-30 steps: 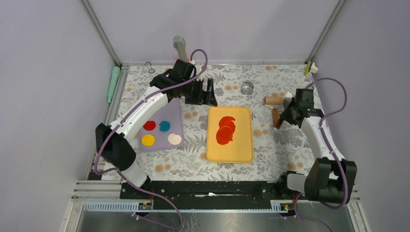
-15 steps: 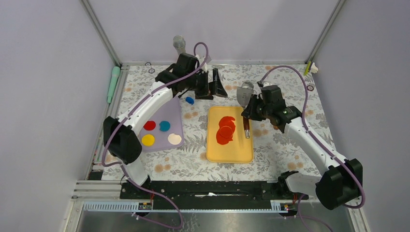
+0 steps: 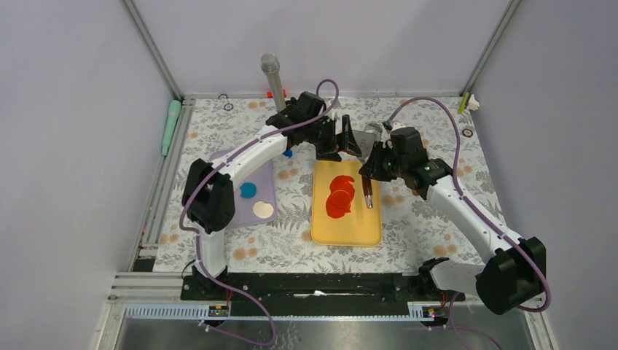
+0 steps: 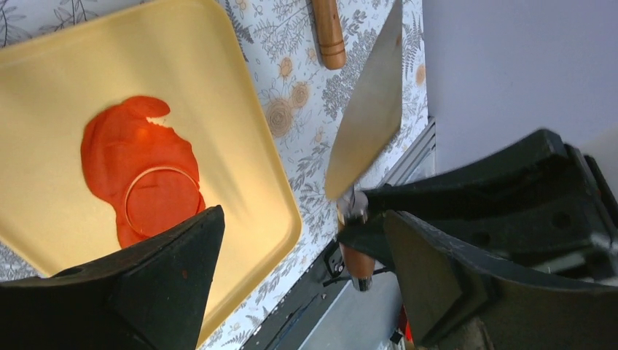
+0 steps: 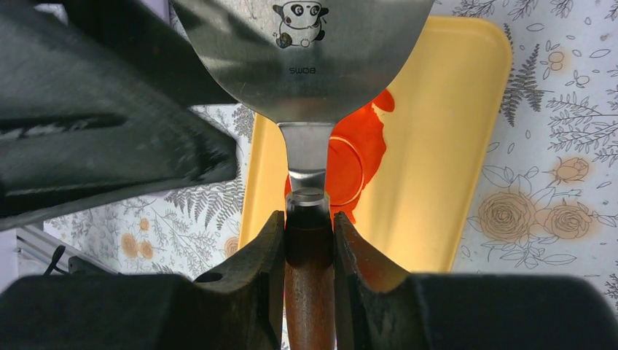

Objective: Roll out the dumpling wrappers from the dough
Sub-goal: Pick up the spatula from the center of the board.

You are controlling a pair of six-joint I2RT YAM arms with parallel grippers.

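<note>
The red dough (image 3: 339, 195) lies pressed flat on the yellow tray (image 3: 364, 230), which sits in the middle of the flowered table (image 3: 430, 219). The dough is on the tray's far half, and the wrist views show a round ring marked into it. The right claw (image 5: 310, 222) is clenched on the brown wooden handle of a spatula (image 5: 299, 58), gripping just below the metal collar. The handle hangs over the tray's right side beside the dough, and the broad steel blade points up toward the far edge of the table. The left claw (image 3: 342, 142) is released, its fingers (image 4: 146, 284) spread wide. It hovers over the tray's far end just beside the blade, and I cannot tell whether it touches the blade. To the left lies a purple mat (image 3: 264, 175) with a blue disc (image 3: 248, 190) and a cream disc (image 3: 262, 210) on it, partly covered by the left arm
</note>
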